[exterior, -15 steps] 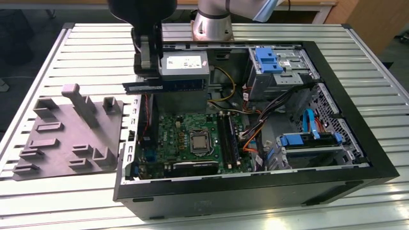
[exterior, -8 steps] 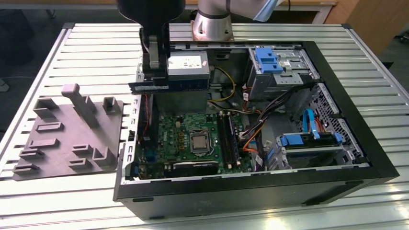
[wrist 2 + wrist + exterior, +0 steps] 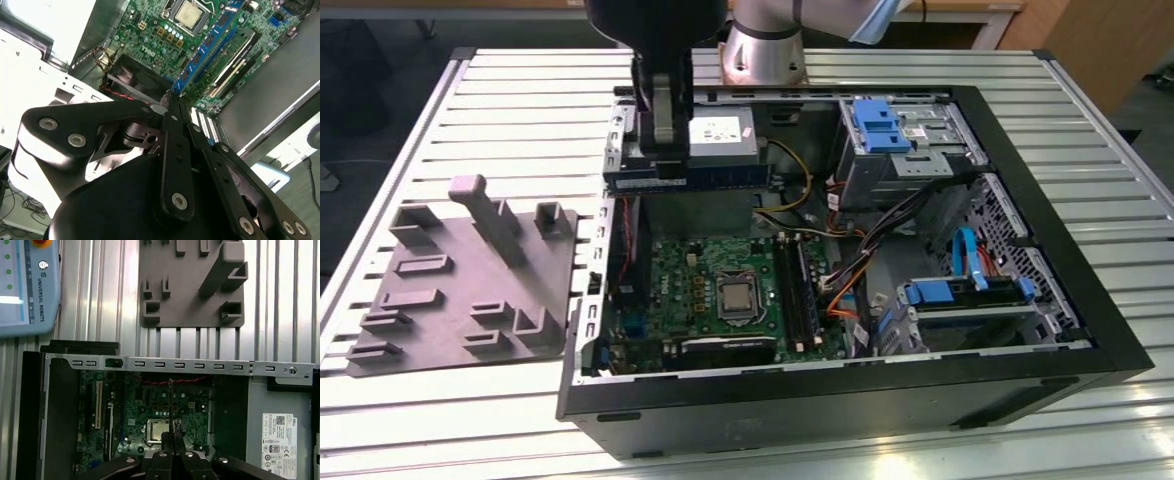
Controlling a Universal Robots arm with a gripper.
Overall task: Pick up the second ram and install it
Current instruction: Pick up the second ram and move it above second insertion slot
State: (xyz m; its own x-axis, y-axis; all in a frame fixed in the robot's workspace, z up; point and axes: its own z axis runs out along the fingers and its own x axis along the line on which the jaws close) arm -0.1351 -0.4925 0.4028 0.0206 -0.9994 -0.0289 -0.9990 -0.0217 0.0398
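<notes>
My gripper (image 3: 664, 165) hangs over the back part of the open computer case (image 3: 1067, 330), above the motherboard (image 3: 700, 275). It is shut on the second ram (image 3: 707, 179), a long thin dark stick held level and on edge. In the first wrist view the ram (image 3: 170, 400) shows edge-on as a thin line rising from the gripper (image 3: 170, 442) over the board. In the second wrist view the ram (image 3: 202, 50) runs out from the closed fingertips (image 3: 172, 107) and shows its chips. The long black slot rails (image 3: 797, 290) lie beside the processor (image 3: 736, 297), lower in the case than the gripper.
A grey moulded holder tray (image 3: 467, 280) lies on the slatted table at the exterior view's left. Cable bundles (image 3: 854, 270), blue drive brackets (image 3: 881, 125) and a power supply (image 3: 720, 135) crowd the case. A teach pendant (image 3: 27, 285) rests on the table beyond the case.
</notes>
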